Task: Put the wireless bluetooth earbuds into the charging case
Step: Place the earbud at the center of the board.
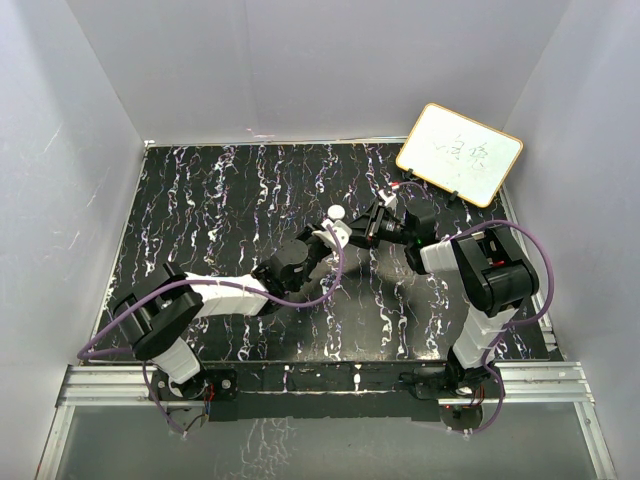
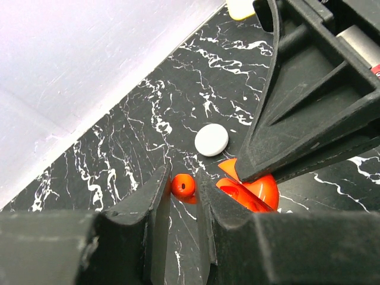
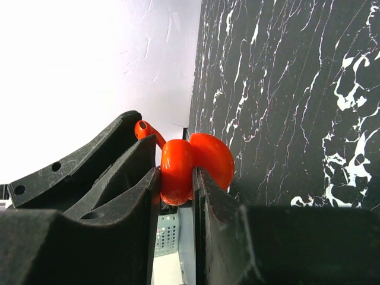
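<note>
My left gripper (image 2: 183, 179) is shut on a small red earbud (image 2: 183, 186), held just left of the open red charging case (image 2: 252, 191). My right gripper (image 3: 176, 173) is shut on the case body (image 3: 177, 169), with the case's lid (image 3: 215, 155) hanging open beside it. In the right wrist view the earbud's stem (image 3: 141, 128) shows past the left gripper's black fingers (image 3: 89, 166). In the top view the two grippers meet at mid-table, left (image 1: 330, 238) and right (image 1: 368, 226). The second red earbud and the white one are out of view.
A white coin-sized disc (image 2: 211, 140) lies on the black marbled table (image 2: 119, 160) just beyond the grippers; it also shows in the top view (image 1: 337, 211). A small whiteboard (image 1: 459, 153) leans at the back right corner. Grey walls enclose the table.
</note>
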You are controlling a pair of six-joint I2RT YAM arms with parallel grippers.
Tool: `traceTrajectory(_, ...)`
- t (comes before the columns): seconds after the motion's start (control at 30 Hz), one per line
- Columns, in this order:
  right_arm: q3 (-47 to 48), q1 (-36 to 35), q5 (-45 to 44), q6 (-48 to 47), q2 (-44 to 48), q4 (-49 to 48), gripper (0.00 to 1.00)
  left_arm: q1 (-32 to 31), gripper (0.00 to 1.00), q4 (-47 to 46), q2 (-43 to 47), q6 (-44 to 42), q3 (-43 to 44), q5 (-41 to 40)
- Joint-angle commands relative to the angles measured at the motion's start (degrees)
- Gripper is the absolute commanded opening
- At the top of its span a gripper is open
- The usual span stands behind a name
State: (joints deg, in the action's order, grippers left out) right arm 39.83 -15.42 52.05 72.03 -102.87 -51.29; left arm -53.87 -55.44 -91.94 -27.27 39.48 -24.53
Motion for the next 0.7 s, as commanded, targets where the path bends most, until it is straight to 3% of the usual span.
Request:
traceTrajectory(0.0,-0.2,0.0,1.4,0.2,0.7,-4.3,0.00,-0.2,0.00,-3.3,3.0,-0.8,0.1,2.7)
traceTrajectory(0.67,0.3,0.1,0.8,0.0,1.1,-3.6,0.00,-0.3,0.00,-0.7,2.1,-2.1,0.6,3.7)
